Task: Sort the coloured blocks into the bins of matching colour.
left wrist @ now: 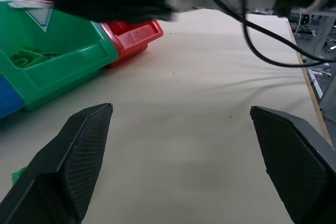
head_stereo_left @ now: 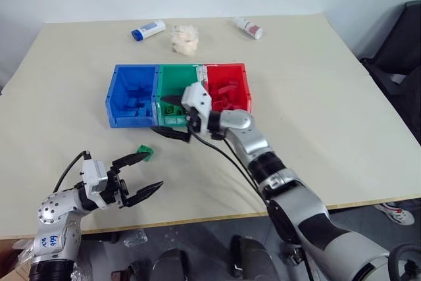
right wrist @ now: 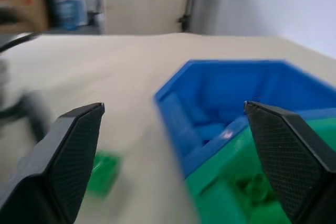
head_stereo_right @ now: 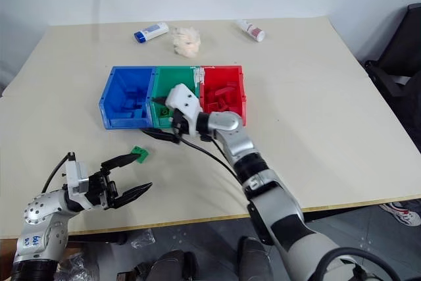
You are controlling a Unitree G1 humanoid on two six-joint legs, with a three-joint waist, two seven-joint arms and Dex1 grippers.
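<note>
Three joined rectangular plastic bins sit mid-table on the beige table top [head_stereo_left: 316, 110]: blue bin [head_stereo_left: 117, 94], green bin [head_stereo_left: 172, 75], red bin [head_stereo_left: 241, 82], left to right. Each holds small studded bricks of its own colour.

Right gripper [head_stereo_left: 172, 116]: over the near edge of the green bin, pointing toward the robot's left, black fingers spread wide, nothing between them. In the right wrist view the blue and green bins lie between its fingers.

Left gripper [head_stereo_left: 139, 174]: low near the table's front edge, fingers wide apart, empty.

One small green studded plastic brick [head_stereo_left: 145, 153] lies loose on the table, in front of the blue/green bin boundary. The upper left fingertip [head_stereo_left: 136, 158] is just beside it; I cannot tell whether they touch. The brick is outside the left gripper's gap.
</note>
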